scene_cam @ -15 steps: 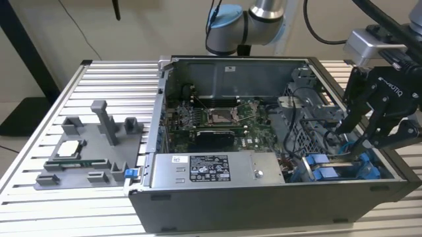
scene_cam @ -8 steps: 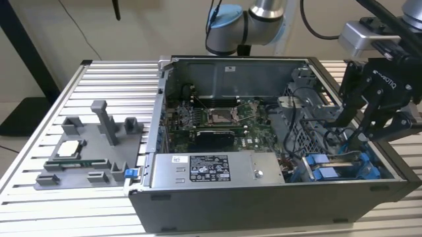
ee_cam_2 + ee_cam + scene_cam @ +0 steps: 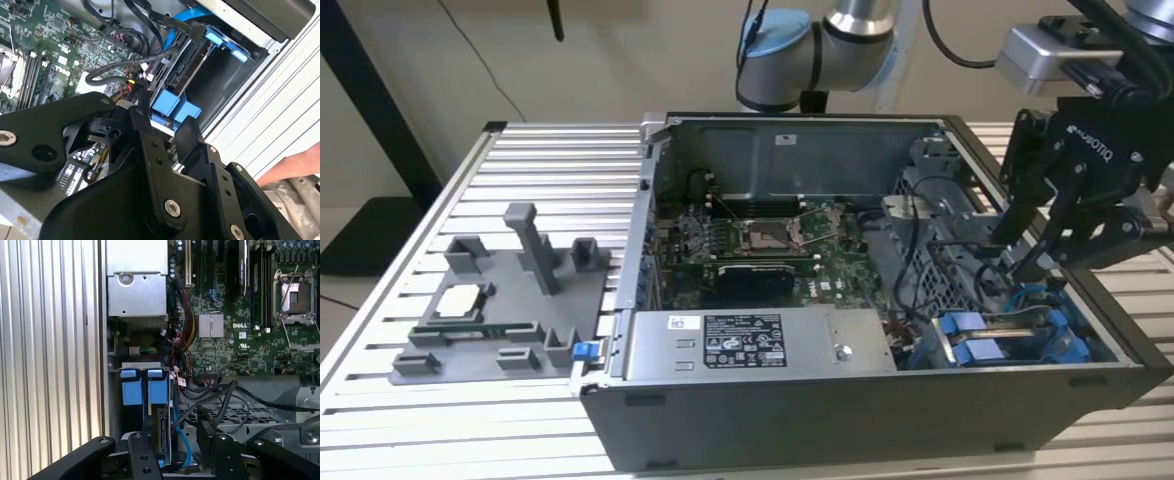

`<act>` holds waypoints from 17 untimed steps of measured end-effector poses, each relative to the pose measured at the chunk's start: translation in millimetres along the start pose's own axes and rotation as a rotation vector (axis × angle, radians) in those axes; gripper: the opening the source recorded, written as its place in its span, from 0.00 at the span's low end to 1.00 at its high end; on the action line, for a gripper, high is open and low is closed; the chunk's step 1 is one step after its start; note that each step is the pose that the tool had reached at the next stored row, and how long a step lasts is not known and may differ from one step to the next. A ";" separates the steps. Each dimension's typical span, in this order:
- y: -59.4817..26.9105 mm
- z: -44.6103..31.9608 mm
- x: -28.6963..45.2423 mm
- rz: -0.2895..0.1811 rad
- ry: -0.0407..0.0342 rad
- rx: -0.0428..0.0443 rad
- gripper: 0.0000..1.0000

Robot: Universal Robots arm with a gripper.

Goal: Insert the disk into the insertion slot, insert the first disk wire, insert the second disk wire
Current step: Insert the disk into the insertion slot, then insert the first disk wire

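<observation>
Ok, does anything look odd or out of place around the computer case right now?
One thing: what looks like a person's hand sits at the edge of the slatted table, close to the gripper above the insertion slot. Nothing looks damaged or spilled.

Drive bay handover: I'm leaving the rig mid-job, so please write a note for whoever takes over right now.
The gripper is open, above the case and clear of the disk.
The disk stands edge-on in the insertion slot, at the exterior view's right of the open case.
Done: the disk looks inserted; full seating cannot be told.
Left: a blue cable runs beside the disk. Whether either wire is plugged in is hidden, so count both as not done.
</observation>
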State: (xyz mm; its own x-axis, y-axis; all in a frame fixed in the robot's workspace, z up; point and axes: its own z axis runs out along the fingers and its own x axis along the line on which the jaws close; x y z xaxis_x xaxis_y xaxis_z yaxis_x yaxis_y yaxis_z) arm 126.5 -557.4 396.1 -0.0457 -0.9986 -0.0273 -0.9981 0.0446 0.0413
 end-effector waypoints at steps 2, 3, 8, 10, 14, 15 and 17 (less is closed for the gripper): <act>0.3 0.8 -0.8 0.000 -0.0002 0.0004 1.00; 0.8 1.4 -1.8 0.000 -0.0003 0.0009 1.00; 2.3 3.9 -9.6 0.000 -0.0004 0.0022 1.00; 2.6 6.0 -11.8 0.000 -0.0004 0.0037 1.00; 3.4 9.1 -17.2 0.000 -0.0005 0.0047 1.00; 3.5 9.3 -18.4 0.000 -0.0006 0.0048 1.00; 3.6 9.4 -19.9 0.000 -0.0005 0.0048 1.00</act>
State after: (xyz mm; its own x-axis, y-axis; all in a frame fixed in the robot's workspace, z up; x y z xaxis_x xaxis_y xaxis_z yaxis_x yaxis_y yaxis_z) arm 123.4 -537.1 387.4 -0.0457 -0.9986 -0.0278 -0.9983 0.0446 0.0365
